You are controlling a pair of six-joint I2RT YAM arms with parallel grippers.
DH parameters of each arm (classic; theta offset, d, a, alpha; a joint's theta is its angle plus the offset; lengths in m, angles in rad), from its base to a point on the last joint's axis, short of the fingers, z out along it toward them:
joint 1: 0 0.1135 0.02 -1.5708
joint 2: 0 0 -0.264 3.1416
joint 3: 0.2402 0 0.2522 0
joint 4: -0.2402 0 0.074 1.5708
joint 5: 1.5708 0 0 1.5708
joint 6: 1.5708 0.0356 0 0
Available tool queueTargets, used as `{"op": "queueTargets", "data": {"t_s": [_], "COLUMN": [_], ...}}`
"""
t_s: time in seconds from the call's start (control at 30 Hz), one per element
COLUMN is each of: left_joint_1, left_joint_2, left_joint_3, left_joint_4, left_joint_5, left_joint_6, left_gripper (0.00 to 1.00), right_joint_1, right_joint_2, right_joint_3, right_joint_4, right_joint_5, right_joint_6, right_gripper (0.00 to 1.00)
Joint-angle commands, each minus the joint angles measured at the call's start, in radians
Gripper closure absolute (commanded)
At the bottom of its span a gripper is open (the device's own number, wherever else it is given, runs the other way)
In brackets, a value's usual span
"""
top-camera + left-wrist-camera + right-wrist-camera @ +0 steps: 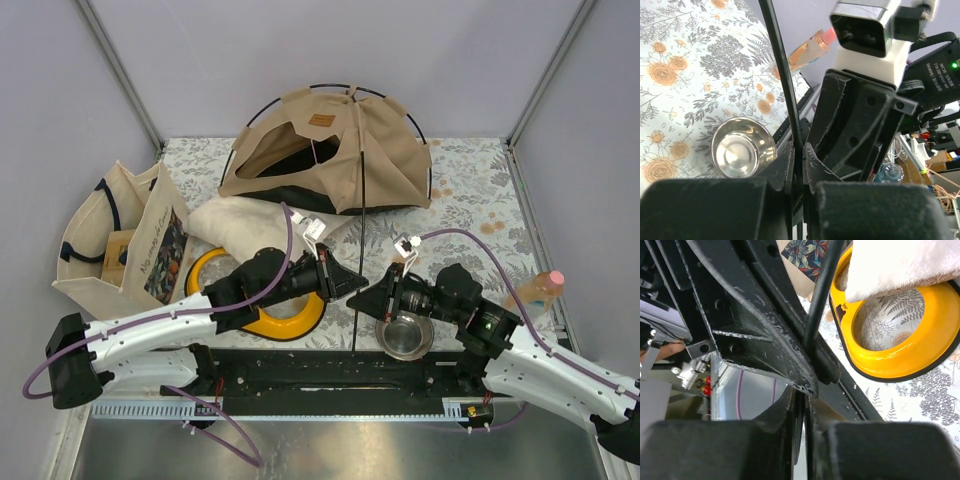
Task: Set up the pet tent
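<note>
The left gripper (799, 165) is clamped on the black pole (782, 70), the right gripper (802, 405) nearly closed beside it, hold unclear; grip firmly, bow the pole slowly toward the pet tent (330, 160) farther back

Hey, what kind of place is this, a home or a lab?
Probably a lab test cell, not a home: plain grey panels in a metal frame enclose a floral-clothed table, the left arm and right arm are bolted at its near edge, and a pet tent stands on it.
</note>
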Motion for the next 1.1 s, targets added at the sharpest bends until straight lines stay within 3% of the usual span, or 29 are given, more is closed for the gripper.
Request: {"op": "queueTargets", "data": {"t_s": [0.0,0.07,0.17,0.27,0.5,0.67,0.83,1.07], "left_joint_1": [-0.001,-0.001,-0.001,-0.001,0.001,0.005,0.100,0.215], "left_joint_2": [-0.018,-0.027,-0.045,-0.071,-0.169,-0.124,-0.015,0.105], "left_joint_3": [0.052,0.060,0.090,0.139,0.153,0.150,0.198,0.244], "left_joint_4": [0.075,0.054,-0.015,-0.124,-0.284,-0.276,-0.197,-0.086], "left_joint_5": [-0.009,-0.024,-0.064,-0.156,-0.459,-0.627,-0.503,-0.313], "left_joint_6": [0.047,0.060,0.102,0.160,0.247,0.373,0.476,0.501], "left_gripper": [0.96,0.79,0.41,0.25,0.20,0.20,0.34,0.36], "right_joint_1": [0.004,0.004,0.004,0.004,0.006,0.004,0.006,0.004], "right_joint_2": [-0.011,-0.025,-0.046,-0.063,-0.065,-0.052,-0.052,-0.060], "right_joint_3": [0.003,0.006,0.015,0.030,0.061,0.099,0.118,0.110], "right_joint_4": [0.054,0.034,-0.006,-0.059,-0.079,-0.095,-0.113,-0.116], "right_joint_5": [-0.001,0.002,0.013,0.025,0.030,0.021,0.019,0.021], "right_joint_6": [0.025,0.029,0.028,0.026,0.038,0.052,0.063,0.087], "right_gripper": [1.00,1.00,1.00,1.00,1.00,1.00,1.00,1.00]}}
